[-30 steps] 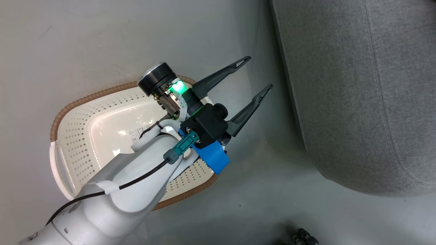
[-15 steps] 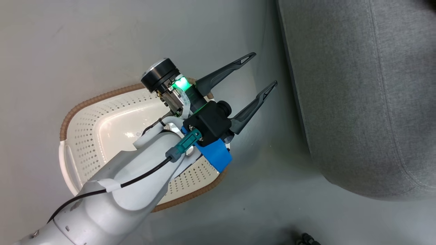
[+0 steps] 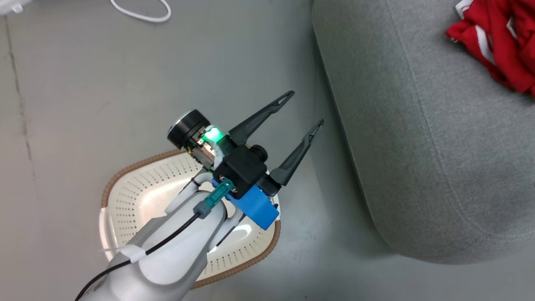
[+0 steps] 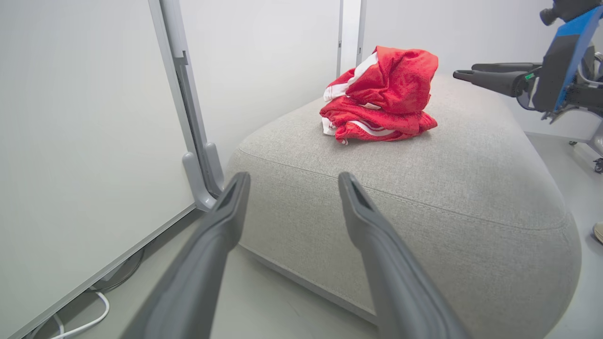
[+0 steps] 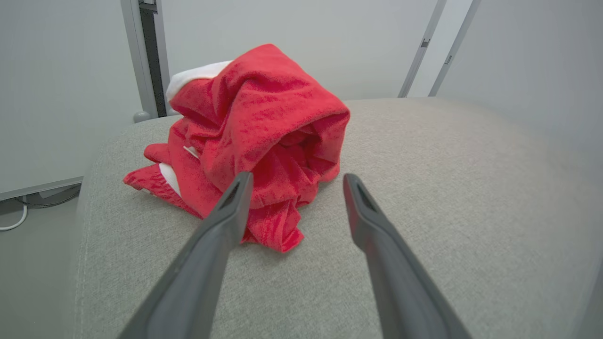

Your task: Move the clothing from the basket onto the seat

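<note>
The red clothing with white trim lies bunched on the grey seat, at the head view's top right. My right gripper is open just short of the clothing, low over the seat, holding nothing. In the left wrist view it hovers to the right of the pile. My left gripper is open and empty above the floor, between the cream basket and the seat, pointing at the seat's side. The left forearm covers part of the basket's inside; the part that shows holds no fabric.
A white cable loops on the floor at the far left. A white partition panel on a grey post with a foot stands close to the seat's left end, with cables under it.
The head camera has moved: the basket now sits lower in its view and the red clothing on the seat has come into view. My left gripper is still open.
</note>
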Robot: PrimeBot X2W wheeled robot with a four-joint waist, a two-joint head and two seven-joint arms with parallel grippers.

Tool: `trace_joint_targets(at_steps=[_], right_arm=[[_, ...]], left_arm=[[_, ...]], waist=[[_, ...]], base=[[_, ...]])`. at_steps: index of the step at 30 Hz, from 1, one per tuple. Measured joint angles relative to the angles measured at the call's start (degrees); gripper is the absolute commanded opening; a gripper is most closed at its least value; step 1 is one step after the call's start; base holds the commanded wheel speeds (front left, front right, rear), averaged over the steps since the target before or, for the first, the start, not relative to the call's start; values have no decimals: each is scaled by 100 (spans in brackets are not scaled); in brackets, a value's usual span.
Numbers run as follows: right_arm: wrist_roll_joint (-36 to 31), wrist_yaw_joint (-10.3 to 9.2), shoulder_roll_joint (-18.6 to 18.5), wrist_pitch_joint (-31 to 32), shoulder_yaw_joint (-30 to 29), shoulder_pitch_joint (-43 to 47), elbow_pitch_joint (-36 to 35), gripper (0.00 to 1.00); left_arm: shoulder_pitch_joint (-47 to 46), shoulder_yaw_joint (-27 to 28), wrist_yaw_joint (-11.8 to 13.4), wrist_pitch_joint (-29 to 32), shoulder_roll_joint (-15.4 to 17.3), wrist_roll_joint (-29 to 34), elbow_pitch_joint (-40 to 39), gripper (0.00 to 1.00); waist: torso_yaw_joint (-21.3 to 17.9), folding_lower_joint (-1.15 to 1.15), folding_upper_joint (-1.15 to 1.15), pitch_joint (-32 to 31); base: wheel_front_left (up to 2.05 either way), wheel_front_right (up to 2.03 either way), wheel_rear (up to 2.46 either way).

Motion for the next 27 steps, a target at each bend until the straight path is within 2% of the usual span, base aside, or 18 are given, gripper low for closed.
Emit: trace_joint_targets(at_steps=[8,14,27], right_arm=[[-82,0,495,0,379,871,-1174,100],[-147,0,715,-1,1023,1111,-1797,100],[-170,0,865,-1,2079,1457,-1951,100]], left_arm=[[575,730,218,-1,-14,-111,-109,100],[1038,1480,382,-1,32,-147,-234,100],[2179,2924,498,-1,-24,70,-487,100]], waist=[[147,-1,0,-671],[393,-1,0,-1088],[1053,0,0,-1956]], base=[[0,0,0],[0,0,0],[0,0,0]])
